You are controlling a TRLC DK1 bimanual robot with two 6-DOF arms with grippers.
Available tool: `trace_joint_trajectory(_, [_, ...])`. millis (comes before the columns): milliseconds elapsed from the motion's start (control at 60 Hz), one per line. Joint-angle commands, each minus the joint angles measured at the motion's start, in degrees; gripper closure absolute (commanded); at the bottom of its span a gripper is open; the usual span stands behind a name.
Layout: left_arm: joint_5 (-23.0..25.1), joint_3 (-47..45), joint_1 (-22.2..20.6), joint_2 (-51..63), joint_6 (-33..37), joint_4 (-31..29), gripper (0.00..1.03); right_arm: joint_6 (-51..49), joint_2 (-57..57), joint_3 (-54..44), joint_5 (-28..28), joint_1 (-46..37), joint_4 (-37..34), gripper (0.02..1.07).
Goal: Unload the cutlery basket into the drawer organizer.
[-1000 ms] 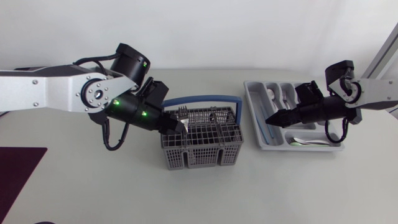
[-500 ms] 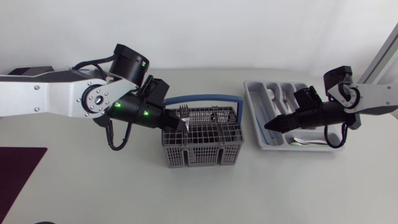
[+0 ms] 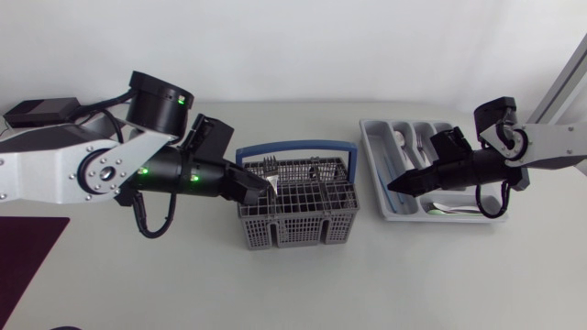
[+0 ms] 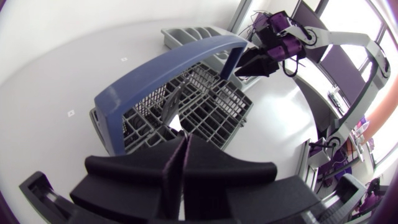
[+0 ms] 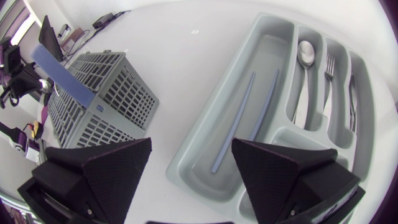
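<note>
Grey wire cutlery basket [image 3: 298,213] with a blue handle, at the middle of the tabletop. Inside, near its left wall, a fork [image 4: 169,104] upright, tines up. On that fork's handle, the left gripper [image 3: 266,186], reaching in over the basket's left rim, fingers clenched tight (barely a slit between them). Toward the tabletop's right edge, well apart from the basket, the grey drawer organizer [image 3: 374,156]. Stowed in its narrow compartments: a spoon [image 5: 303,56], a second fork [image 5: 328,65], and in the long one two pale blue sticks [image 5: 233,121]. Above that long compartment, the right gripper [image 5: 191,146], fingers spread wide, grasping nothing.
</note>
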Motion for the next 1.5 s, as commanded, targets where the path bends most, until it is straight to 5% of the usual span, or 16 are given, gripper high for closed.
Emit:
trace_joint_trajectory(0, [1.92,-2.40,1.01,-2.58,0.34,1.41,0.90,-0.22,-0.99,-1.15,-0.22,0.63,0.53,0.14])
trace_joint_trajectory(500, [9.48,-2.93,1.36,-12.68,-0.71,3.35,0.90,-0.66,-5.39,-2.29,-1.62,1.07,0.18,0.14])
trace_joint_trajectory(850, [9.12,0.58,0.39,-20.77,1.75,-5.53,0.90,-6.98,-22.44,-8.18,-16.56,0.72,-1.05,0.14])
trace_joint_trajectory(1100, [9.56,5.15,-5.67,-18.49,7.46,-11.77,0.90,-16.92,-34.22,-15.47,-22.01,10.04,-4.91,0.14])
trace_joint_trajectory(1250, [17.03,7.79,-6.64,-12.95,8.08,-13.35,0.90,-19.38,-38.26,-17.76,-22.89,16.81,-5.00,0.14])
trace_joint_trajectory(1483, [21.08,11.83,-9.80,-7.67,6.84,-14.50,0.90,-19.90,-40.46,-18.72,-22.89,22.34,-2.98,0.18])
